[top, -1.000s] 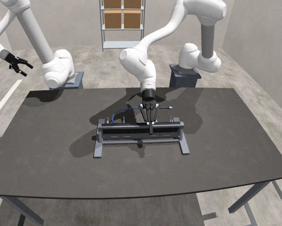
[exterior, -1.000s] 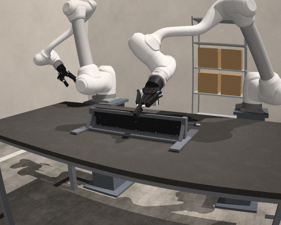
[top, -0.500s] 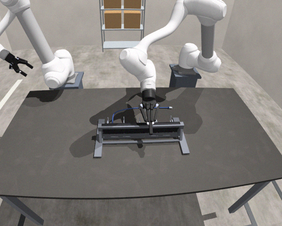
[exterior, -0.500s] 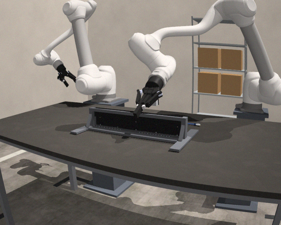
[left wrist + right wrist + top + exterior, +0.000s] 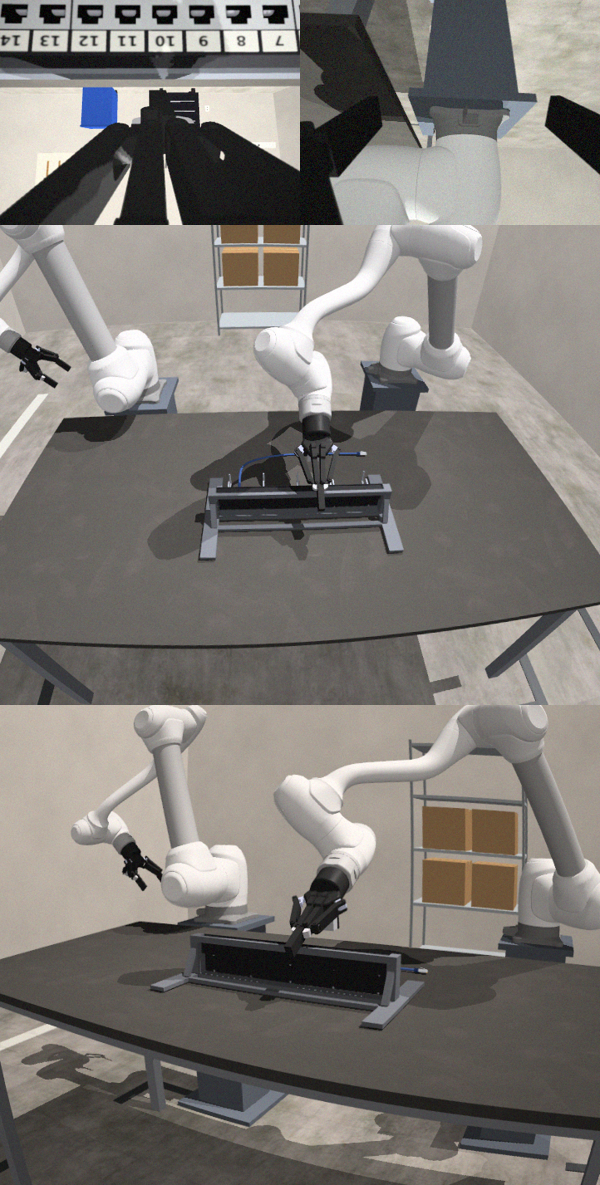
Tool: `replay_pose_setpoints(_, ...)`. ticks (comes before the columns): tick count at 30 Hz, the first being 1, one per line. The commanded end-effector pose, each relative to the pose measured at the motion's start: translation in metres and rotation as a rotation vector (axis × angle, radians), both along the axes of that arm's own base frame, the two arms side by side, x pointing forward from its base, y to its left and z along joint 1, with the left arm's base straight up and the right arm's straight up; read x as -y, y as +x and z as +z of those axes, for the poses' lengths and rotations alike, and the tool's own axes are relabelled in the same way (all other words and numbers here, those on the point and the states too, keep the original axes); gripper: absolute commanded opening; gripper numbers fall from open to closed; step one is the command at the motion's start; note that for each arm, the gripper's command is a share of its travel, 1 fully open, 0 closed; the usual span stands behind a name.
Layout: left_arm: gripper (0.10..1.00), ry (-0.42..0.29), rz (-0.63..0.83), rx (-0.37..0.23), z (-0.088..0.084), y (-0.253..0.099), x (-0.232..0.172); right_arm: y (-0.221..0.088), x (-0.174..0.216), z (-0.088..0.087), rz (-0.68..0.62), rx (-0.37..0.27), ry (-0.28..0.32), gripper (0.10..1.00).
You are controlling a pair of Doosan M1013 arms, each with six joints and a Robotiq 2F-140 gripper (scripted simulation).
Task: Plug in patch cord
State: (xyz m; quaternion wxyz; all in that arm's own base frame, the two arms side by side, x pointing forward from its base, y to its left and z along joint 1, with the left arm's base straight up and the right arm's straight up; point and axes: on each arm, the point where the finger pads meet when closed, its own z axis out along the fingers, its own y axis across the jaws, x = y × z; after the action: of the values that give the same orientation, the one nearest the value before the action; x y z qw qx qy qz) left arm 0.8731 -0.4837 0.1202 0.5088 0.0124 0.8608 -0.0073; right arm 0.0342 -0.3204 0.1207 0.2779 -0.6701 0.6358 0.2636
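The patch panel [image 5: 388, 507] [image 5: 394, 975] [image 5: 144, 26] stands in a grey frame on the table. In the left wrist view its labels 7 to 14 appear upside down; port 9 [image 5: 202, 15] looks empty. The blue patch cord [image 5: 350, 453] [image 5: 409, 969] curves out behind the panel. Its free end, a clear plug [image 5: 362, 453] [image 5: 422, 971], lies behind the panel towards the right; its clip's direction is too small to tell. My left gripper [image 5: 321, 506] [image 5: 292, 947] [image 5: 157, 103] is shut and empty, reaching over the panel's top rail. My right gripper [image 5: 59, 374] [image 5: 151, 882] [image 5: 463, 111] is open and empty, far from the panel.
The panel's grey feet [image 5: 209, 542] [image 5: 395, 1007] spread over the dark table [image 5: 280, 605] [image 5: 300, 1035]. Several thin upright posts [image 5: 263, 479] stand along the panel's rear. A shelf with brown boxes [image 5: 240, 267] [image 5: 445, 879] stands beyond the table.
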Motion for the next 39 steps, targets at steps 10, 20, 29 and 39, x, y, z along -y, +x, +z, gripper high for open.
replay_pose_setpoints(10,0.099,-0.001,0.000,0.002,0.002,0.000,0.000,0.000,0.000,0.000,0.000,0.000,-0.001,1.000)
replay_pose_setpoints(20,0.099,-0.001,0.000,0.002,0.002,0.000,0.000,0.000,0.000,0.000,0.000,0.000,-0.001,1.000)
replay_pose_setpoints(29,0.099,-0.001,0.000,0.001,0.010,-0.015,0.000,0.000,0.000,0.000,0.000,0.000,-0.001,1.000)
replay_pose_setpoints(39,0.099,-0.001,0.000,0.001,0.039,-0.069,-0.002,0.000,0.000,0.000,0.000,0.000,-0.001,1.000)
